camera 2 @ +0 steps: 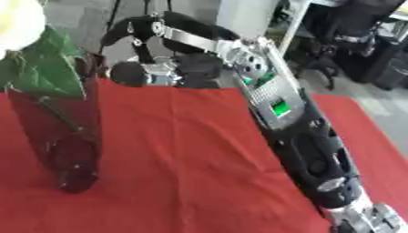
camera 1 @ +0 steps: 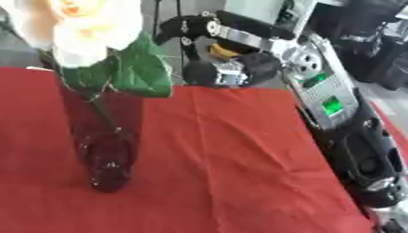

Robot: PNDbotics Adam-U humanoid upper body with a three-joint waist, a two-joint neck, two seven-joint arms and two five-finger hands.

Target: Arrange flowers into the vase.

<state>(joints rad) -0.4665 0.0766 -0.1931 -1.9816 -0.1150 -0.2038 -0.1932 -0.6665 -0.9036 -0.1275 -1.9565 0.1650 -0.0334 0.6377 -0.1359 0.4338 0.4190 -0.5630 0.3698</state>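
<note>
White flower (camera 1: 84, 25) in glass vase (camera 1: 104, 150)

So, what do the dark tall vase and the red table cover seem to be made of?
The dark tall vase looks like tinted glass: the flower stem shows through its glossy wall. The red table cover looks like matte woven cloth, judging by its soft creases and lack of shine.

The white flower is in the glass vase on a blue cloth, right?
Not quite. The cloth is red, not blue, as the left eye view shows. The rest holds: the white flower stands in the glass vase on it.
</note>
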